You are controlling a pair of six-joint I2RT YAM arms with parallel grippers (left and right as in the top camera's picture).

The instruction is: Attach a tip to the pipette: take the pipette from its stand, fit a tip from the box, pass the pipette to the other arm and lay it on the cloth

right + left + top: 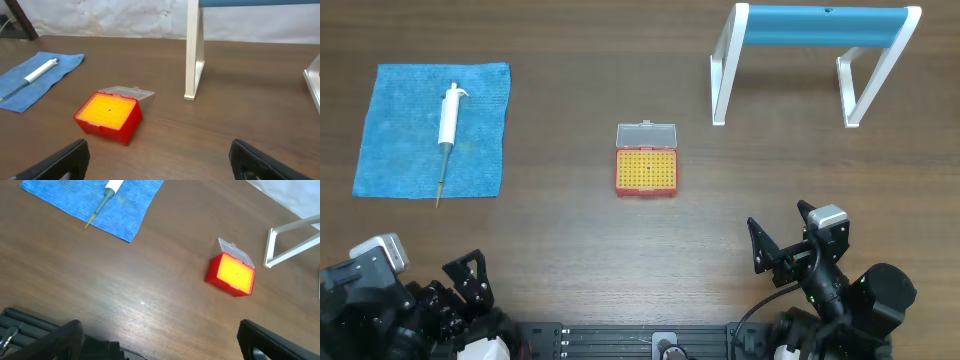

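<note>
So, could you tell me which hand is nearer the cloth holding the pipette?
The left hand, on the blue cloth's side; the right hand sits beyond the tip box, on the stand's side.

The tip box (646, 171) sits mid-table (570, 240), its lid folded back on the far side. Well left of the box lies the cloth (432, 130), with the pipette (448, 118) on it. The stand (815, 60) is behind the box, to its right. Nearer than the box are the left end effector (468, 276) and the right end effector (782, 236).
</note>
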